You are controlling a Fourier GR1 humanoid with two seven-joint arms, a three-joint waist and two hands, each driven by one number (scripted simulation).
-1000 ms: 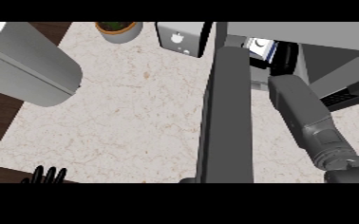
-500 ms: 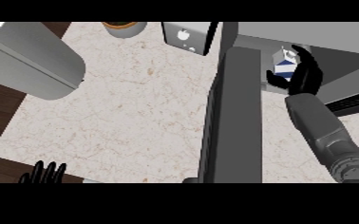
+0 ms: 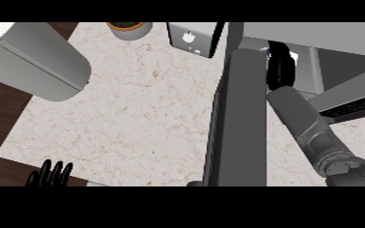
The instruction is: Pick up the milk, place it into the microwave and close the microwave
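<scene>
Right hand (image 3: 280, 66) deep inside microwave (image 3: 299, 34), past open door (image 3: 239, 121). Milk (image 3: 267, 53) barely visible at fingertips; grip state unclear. Left hand (image 3: 50, 174) rests open, far from door.

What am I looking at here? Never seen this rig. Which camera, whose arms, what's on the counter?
There is one camera, on a humanoid robot's head, looking steeply down at a pale marbled kitchen counter.

The grey forearm at the right is the robot's own. Its black right hand reaches into the open microwave, past the tall dark microwave door that stands open in the middle of the view. The hand hides most of what it reaches for; only a small blue and white sliver shows by the fingers, probably the milk, so I cannot tell whether it is gripped.

The left hand rests at the lower left edge, fingers up.

Further back stand a plant pot and a silver-grey toaster-like box.
</scene>
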